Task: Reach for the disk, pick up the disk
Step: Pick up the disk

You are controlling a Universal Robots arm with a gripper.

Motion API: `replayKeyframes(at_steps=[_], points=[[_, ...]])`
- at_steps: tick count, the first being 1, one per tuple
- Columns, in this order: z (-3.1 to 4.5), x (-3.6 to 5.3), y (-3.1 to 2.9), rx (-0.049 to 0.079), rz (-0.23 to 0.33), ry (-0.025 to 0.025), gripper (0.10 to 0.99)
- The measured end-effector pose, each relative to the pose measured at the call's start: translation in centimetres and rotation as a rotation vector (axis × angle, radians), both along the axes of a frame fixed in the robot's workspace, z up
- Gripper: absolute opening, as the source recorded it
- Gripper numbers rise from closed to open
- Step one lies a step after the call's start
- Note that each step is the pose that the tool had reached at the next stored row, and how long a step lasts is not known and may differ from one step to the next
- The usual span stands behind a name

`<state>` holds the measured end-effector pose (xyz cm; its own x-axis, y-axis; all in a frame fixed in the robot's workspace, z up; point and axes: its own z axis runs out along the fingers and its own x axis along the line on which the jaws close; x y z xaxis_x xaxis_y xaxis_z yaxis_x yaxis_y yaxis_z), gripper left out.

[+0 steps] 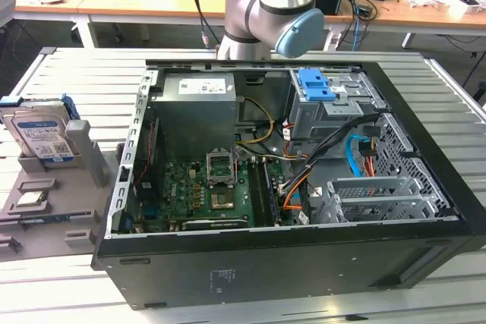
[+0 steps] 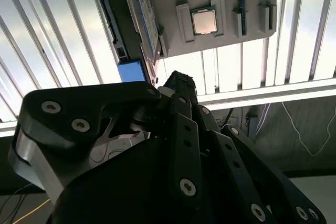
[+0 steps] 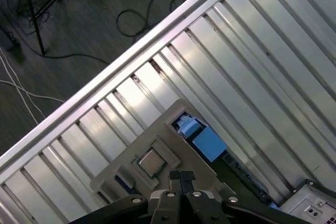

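The disk (image 1: pixel 42 139) stands on edge in a grey holder (image 1: pixel 85 158) at the exterior view's left, its white-and-blue label facing forward and blue rails on its sides. Both wrist views look down on the disk from above: in the second wrist view the disk (image 2: pixel 134 24) is edge-on with a blue rail end below it, and in the first wrist view the disk's (image 3: pixel 208 143) blue rail end sticks out of the holder. My gripper (image 3: pixel 181 178) hangs well above the holder, fingers pressed together and holding nothing. Its dark linkage and gripper tip (image 2: pixel 178 81) fill the foreground.
A small square silver chip (image 2: pixel 203 21) lies in the holder's tray beside the disk. An open computer case (image 1: pixel 304 157) with a blue latch (image 1: pixel 315 86) takes up the middle of the slatted metal table (image 1: pixel 68 73). Cables lie on the floor (image 3: pixel 63 19) past the table's edge.
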<state>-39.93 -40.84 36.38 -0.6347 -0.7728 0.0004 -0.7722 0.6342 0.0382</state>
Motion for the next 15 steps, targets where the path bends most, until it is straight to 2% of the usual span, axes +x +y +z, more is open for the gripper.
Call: replayKeyframes(at_steps=[8,15], points=[[0.00,0.00,0.00,0.000,0.077,0.0001,0.106],[0.00,0.00,0.00,0.000,0.184,0.0000,0.106]])
